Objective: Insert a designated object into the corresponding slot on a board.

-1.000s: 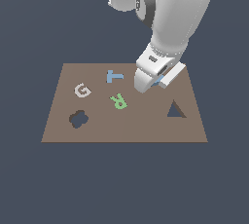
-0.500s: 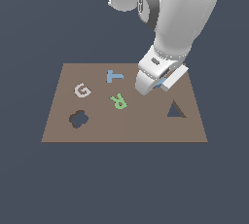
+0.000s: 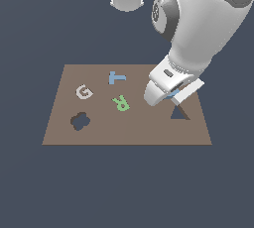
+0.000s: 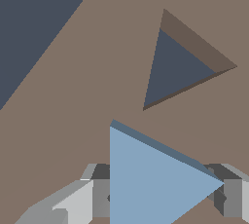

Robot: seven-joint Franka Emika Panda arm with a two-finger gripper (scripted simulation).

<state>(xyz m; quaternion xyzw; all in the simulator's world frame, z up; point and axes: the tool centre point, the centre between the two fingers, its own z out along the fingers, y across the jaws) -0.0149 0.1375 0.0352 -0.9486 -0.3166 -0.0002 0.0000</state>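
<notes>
One end effector (image 4: 163, 194): fingers closed on the light-blue triangle block (image 4: 151, 179), lower centre of the wrist view.
Slot (image 4: 177, 69): dark triangle, upper right, near the block.
Board (image 3: 99, 133): brown, exterior view's centre.

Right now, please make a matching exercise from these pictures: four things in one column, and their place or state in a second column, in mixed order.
Things:
1. light-blue triangle block
2. dark triangular slot
3. dark lobed hole
4. green letter R

Place or state:
A. lying on the flat brown board, near its middle
B. empty, just beside the gripper
C. between the gripper's fingers
D. near the board's end at the exterior view's left

Pairs: 1-C, 2-B, 3-D, 4-A
</notes>
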